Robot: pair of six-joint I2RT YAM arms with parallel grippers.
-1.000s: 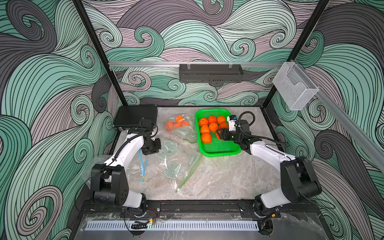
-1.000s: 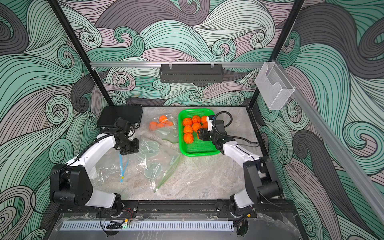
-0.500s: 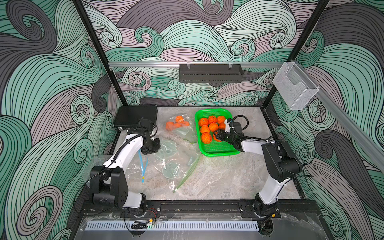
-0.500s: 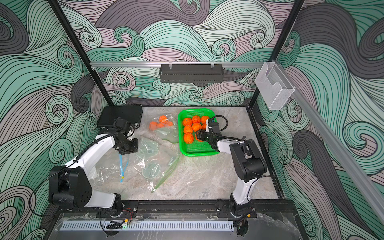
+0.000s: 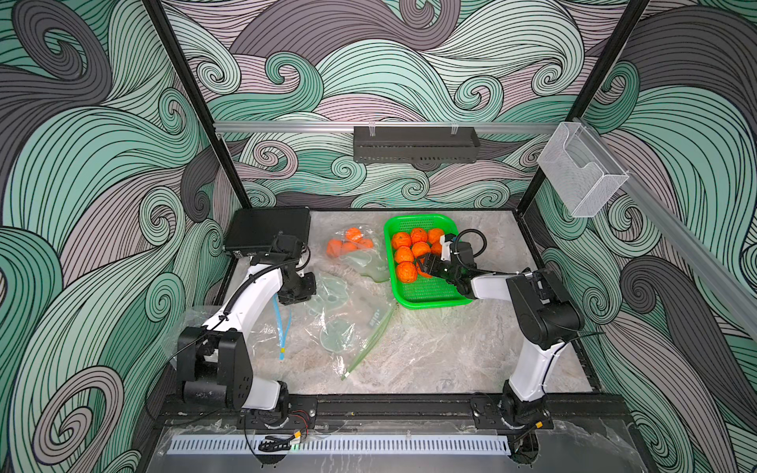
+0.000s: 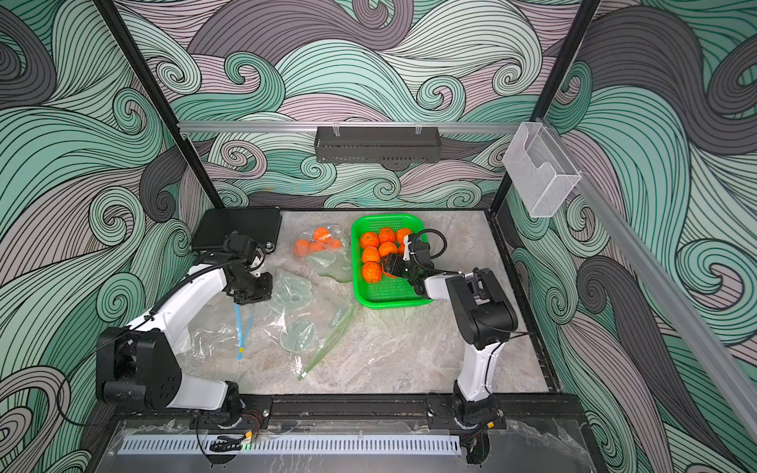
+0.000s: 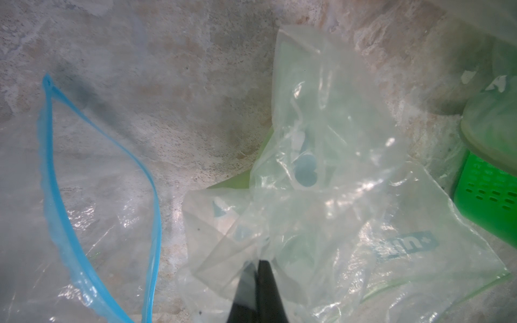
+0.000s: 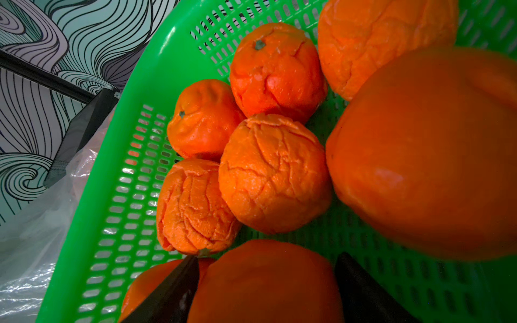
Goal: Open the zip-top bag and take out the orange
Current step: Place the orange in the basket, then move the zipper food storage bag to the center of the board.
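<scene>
A crumpled clear zip-top bag [image 5: 348,311] with a green zip strip [image 5: 368,340] lies mid-table. My left gripper [image 7: 257,263] is shut, pinching a fold of its plastic, at the bag's left edge [image 6: 250,293]. My right gripper [image 8: 266,256] is low inside the green basket [image 5: 426,293], seen from above too [image 6: 387,264]. Its jaws are open around an orange [image 8: 265,285]; one finger touches it and the other stands slightly off. Several more oranges [image 8: 274,173] lie in the basket just beyond.
Another clear bag holding several oranges [image 5: 352,245] lies at the back, left of the basket. An open bag with a blue zip [image 7: 56,195] lies by my left arm. A black box [image 5: 268,229] sits in the back left corner.
My right arm has folded back, its elbow nearer the middle, while the gripper stayed over the basket with the orange and its jaws widened. My left gripper has stayed put, still pinching the bag.
</scene>
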